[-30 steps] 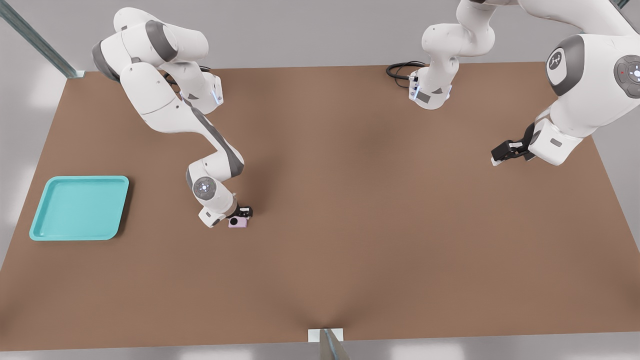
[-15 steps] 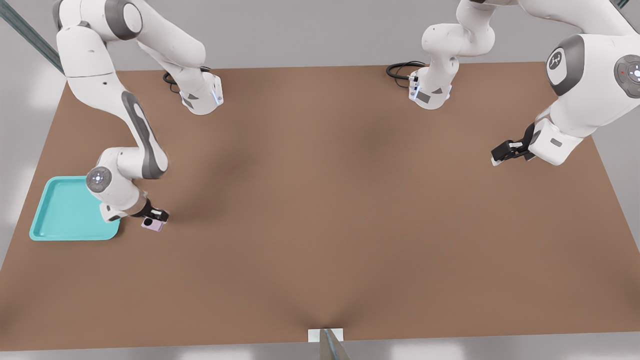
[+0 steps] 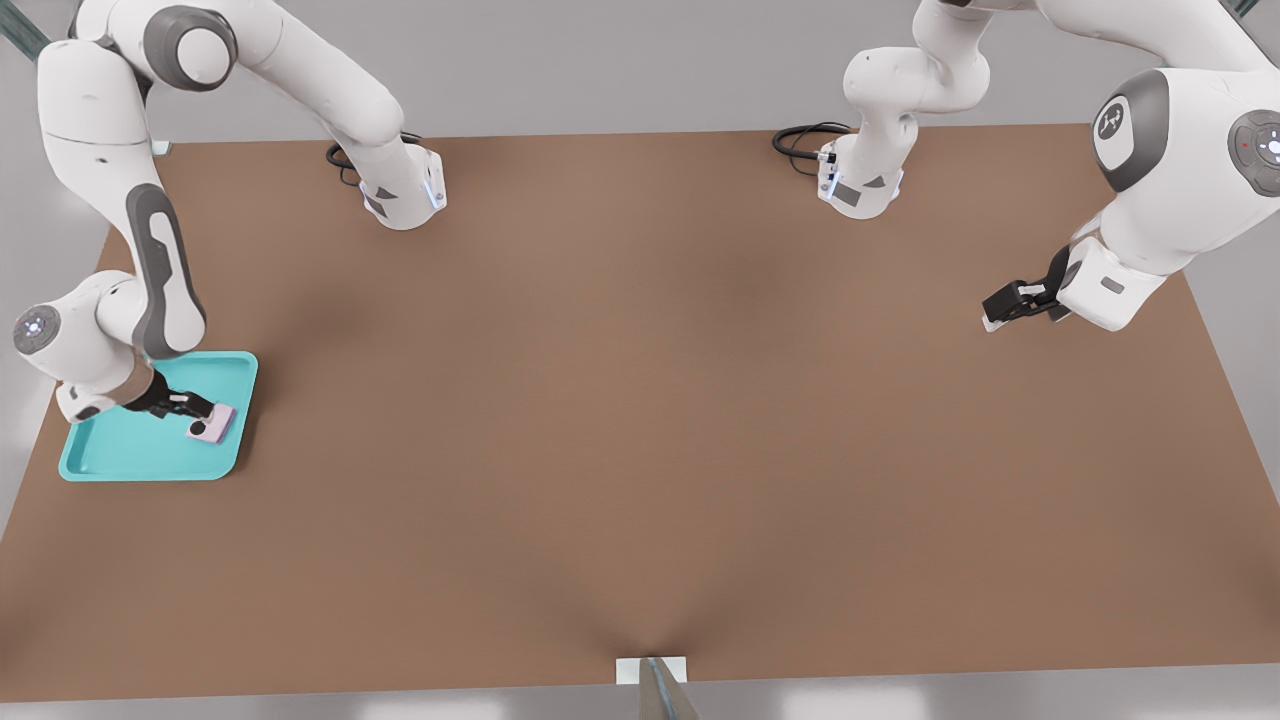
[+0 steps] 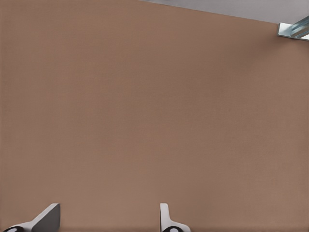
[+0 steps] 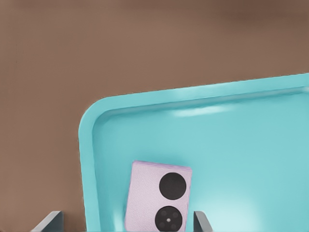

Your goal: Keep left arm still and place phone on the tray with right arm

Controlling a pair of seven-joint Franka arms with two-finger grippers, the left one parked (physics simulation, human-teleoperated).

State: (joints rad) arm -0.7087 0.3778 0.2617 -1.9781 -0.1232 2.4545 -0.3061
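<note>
Turquoise and shallow, the tray [image 3: 120, 458] held the phone [image 3: 213, 424] inside its rim, close to the corner nearest the table's middle. Over the tray, the gripper [image 3: 197, 412] stood with its fingers [image 5: 48, 221] spread wider than the phone.

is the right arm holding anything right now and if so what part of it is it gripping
No, it is holding nothing. The gripper hangs over the tray right at one end of the phone, but the wrist view shows its fingertips apart from the phone's sides.
</note>
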